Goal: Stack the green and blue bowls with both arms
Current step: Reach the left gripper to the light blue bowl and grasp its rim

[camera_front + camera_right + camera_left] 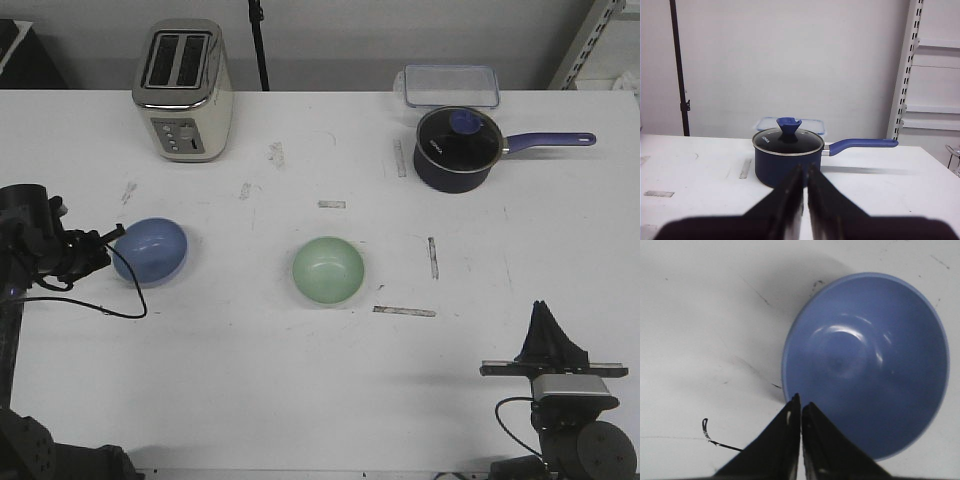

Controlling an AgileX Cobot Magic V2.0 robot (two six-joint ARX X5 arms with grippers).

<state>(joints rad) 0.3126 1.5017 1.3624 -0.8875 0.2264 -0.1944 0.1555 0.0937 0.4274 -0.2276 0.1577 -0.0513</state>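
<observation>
Fingers of the left gripper (800, 412) are closed above the blue bowl near the bench's left edge. Right gripper (805, 175) fingers are closed, empty. Green bowl (328, 270) sits mid-bench, empty. Saucepan (787, 157) lid lettering is illegible.

I'm seeing the blue bowl (150, 251) sitting on the table at about 9 o'clock, its glossy periwinkle rim untouched. The green bowl (328, 271), pale mint, is sitting upright and open near the centre, well apart, at 3 o'clock from the blue one.
</observation>
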